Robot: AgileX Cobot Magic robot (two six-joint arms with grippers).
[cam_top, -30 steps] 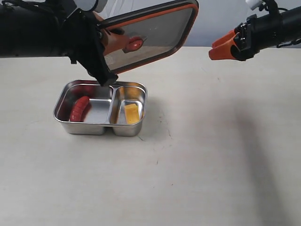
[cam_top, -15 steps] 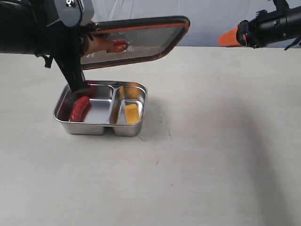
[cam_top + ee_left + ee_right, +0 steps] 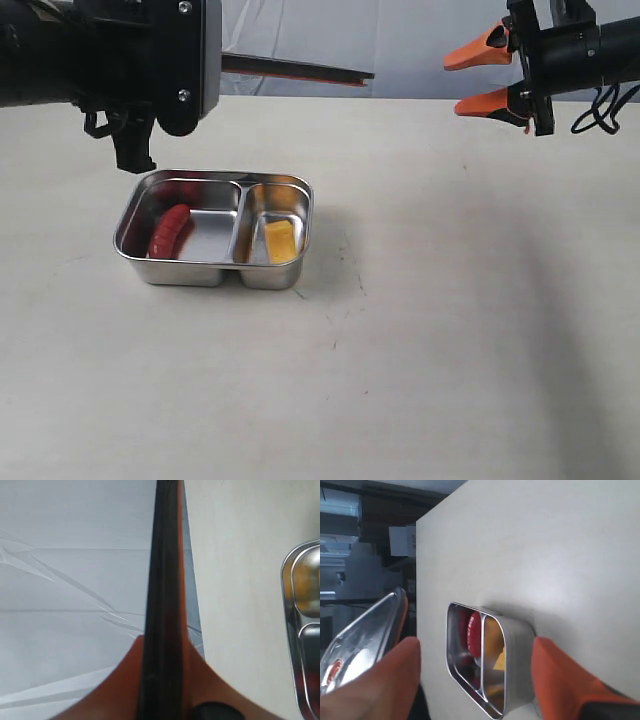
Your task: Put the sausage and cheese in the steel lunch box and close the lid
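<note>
On the surface [image 3: 450, 320], the steel lunch box [image 3: 215, 272], uncovered. Raised near it, edge-on, the lid [image 3: 300, 70], clamped between orange fingers [image 3: 114, 690] of the left hand [image 3: 162, 647], a grip seen only from the left wrist. Well apart, the right hand [image 3: 480, 78] aloft, spread wide, empty. In the larger compartment the sausage [image 3: 168, 232]; in the smaller the cheese [image 3: 280, 240].

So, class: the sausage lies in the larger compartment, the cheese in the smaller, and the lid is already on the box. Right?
No: the lid is not on the box; the left gripper holds it in the air, as the exterior view shows. The sausage and cheese lie as stated.
</note>
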